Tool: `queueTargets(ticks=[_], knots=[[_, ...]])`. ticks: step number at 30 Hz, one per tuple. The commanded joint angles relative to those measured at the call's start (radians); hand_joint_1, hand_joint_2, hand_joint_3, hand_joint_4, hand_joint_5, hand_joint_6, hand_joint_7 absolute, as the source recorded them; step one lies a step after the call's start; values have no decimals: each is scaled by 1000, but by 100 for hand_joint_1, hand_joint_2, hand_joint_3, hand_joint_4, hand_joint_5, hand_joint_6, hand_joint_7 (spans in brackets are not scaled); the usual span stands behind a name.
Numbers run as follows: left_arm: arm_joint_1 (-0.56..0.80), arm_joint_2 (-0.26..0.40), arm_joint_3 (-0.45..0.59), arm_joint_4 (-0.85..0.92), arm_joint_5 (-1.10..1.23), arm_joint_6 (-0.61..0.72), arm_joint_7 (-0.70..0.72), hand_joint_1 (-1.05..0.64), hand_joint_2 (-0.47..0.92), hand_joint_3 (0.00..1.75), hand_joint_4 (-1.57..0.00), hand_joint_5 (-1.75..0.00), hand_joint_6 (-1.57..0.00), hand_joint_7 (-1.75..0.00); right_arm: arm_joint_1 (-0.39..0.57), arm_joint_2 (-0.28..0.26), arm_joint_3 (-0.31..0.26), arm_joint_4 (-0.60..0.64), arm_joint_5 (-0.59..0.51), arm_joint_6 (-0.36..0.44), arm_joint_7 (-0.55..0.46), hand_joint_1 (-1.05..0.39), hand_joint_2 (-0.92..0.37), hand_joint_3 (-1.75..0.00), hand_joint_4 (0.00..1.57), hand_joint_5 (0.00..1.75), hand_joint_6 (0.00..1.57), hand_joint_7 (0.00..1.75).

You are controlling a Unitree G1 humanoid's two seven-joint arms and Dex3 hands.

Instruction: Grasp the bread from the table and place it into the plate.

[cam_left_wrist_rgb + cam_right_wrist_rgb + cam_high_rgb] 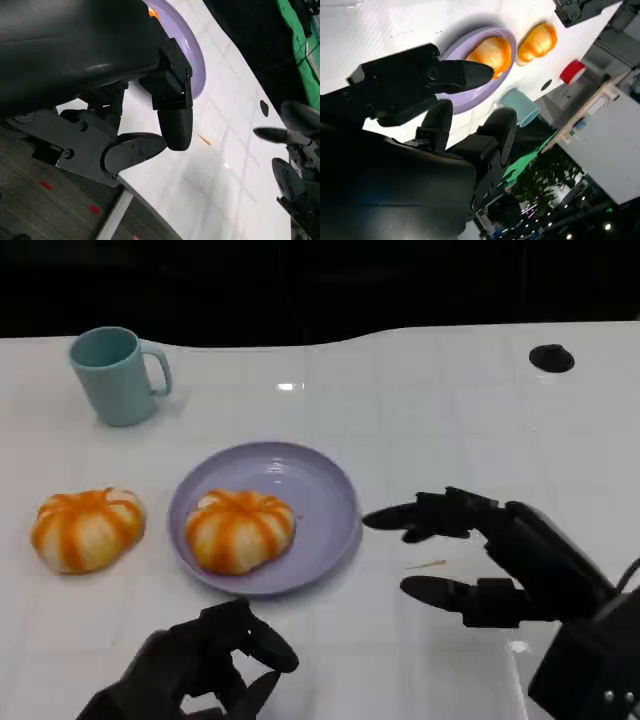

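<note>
Hovering near the tabletop's front edge, the left hand (pixel 205 665) has its fingers curled in with nothing in them. From it the plate (pixel 325 540) lies just beyond, toward the middle of the tabletop, with one bread (pixel 240 530) already sitting inside, on the plate's left half. Second bread (pixel 88 528) lies on the bare tabletop toward the left edge, well apart from the plate's left rim, not touching it. That loose bread sits diagonally away and to the left of the left hand. The right hand (pixel 480 555) floats beside the plate's right rim, fingers spread wide and holding nothing, and the plate stands between it and the loose bread. So the left hand is clearly the nearer one for the bread left on the table. Both breads are round domes with orange stripes; no real long axis, so approach angle matters little. The wrist views are tilted and mostly blocked by the hands' own shells, so the left hand's exact height above the surface is probably low, but I cannot tell. A mug (pixel 115 375) stands near the far left corner, clear of any path.
</note>
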Motion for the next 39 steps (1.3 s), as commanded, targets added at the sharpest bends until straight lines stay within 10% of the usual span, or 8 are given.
queueTargets(ticks=[1,10,39], knots=[[10,3,2,-21,-6,7,5,-23,78,71,-63,-175,-61,-128,57,-30,-46,-46,44,5,11,-10,-49,-101,67,132,73,96],[16,10,2,-37,-3,14,1,-23,79,70,-66,-175,-62,-128,199,-67,-122,-135,83,-27,22,3,-36,-139,78,171,78,132],[17,34,31,-37,-22,10,-9,-19,80,66,-66,-175,-64,-124,287,-20,-143,-35,-79,-138,-161,5,-15,-164,96,175,82,153]])
